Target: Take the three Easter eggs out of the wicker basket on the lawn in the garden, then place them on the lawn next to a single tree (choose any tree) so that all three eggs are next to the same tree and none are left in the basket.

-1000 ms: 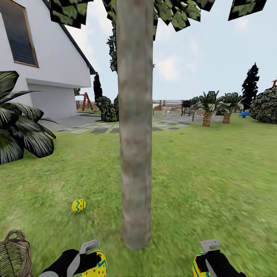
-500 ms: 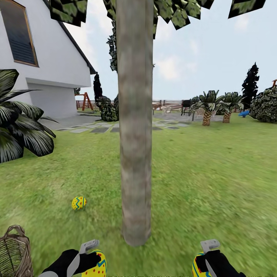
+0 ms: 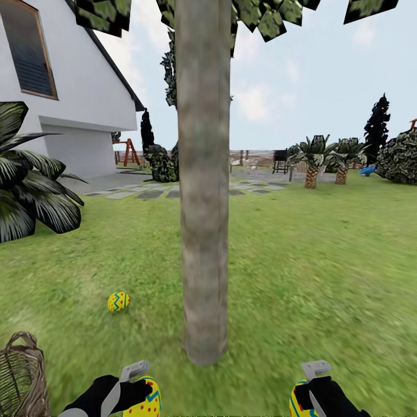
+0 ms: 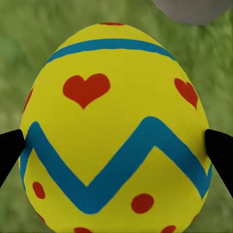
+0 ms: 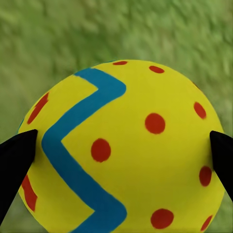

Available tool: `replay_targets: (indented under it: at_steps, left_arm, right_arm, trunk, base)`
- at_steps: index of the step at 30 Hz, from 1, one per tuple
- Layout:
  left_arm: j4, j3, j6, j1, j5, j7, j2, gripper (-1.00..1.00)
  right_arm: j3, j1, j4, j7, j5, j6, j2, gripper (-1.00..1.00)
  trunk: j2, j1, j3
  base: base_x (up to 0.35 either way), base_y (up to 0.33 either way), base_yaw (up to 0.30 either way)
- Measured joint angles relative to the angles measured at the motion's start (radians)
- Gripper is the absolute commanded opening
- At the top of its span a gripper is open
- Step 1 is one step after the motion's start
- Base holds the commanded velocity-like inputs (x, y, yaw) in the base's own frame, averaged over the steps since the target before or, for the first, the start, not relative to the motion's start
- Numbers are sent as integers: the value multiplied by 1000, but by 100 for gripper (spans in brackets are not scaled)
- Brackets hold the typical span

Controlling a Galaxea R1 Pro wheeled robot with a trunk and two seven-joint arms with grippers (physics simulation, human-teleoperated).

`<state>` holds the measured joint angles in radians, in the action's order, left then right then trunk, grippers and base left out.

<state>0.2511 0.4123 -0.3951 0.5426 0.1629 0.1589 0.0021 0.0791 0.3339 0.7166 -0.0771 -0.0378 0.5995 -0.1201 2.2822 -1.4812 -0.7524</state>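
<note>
Fingers of the left gripper [image 4: 116,145] are clamped on an egg [image 4: 114,131], its dark tips pressing both flanks; the right gripper [image 5: 121,160] pinches a second egg [image 5: 121,150] the same way. Seen from the head, both held eggs hang low over the lawn [image 3: 324,260] in front of the tree [image 3: 202,191], one to either side of its trunk. The third egg [image 3: 118,302] already lies on the grass near the trunk's foot, on the house side. The wicker basket [image 3: 23,376] stands farther out on that same side, and what shows of its inside looks bare, though part is cut off by the picture's edge.

The likely risk is rolling: an egg let go from any height may bounce or wander off across the grass, away from the trunk, or toward the basket. Each grip is only two narrow contacts on a smooth curved shell, so a jolt might squirt an egg loose early.

Open grass surrounds the trunk on every side, giving both arms free room to descend. The only obstacles are the trunk itself between the arms and the basket beside the left arm.
</note>
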Motion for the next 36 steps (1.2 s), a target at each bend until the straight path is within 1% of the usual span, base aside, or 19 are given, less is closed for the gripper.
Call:
replay_targets:
  at_steps: [31,36]
  left_arm:
    - [0,0,3,0,0,0,0,-100]
    - [0,0,3,0,0,0,0,-100]
  right_arm:
    - [1,0,0,0,0,0,1,-100]
    - [1,0,0,0,1,0,1,-100]
  trunk:
    - [217,-119,-97]
    - [218,-121,-116]
  base:
    - [0,0,0]
    - [0,0,0]
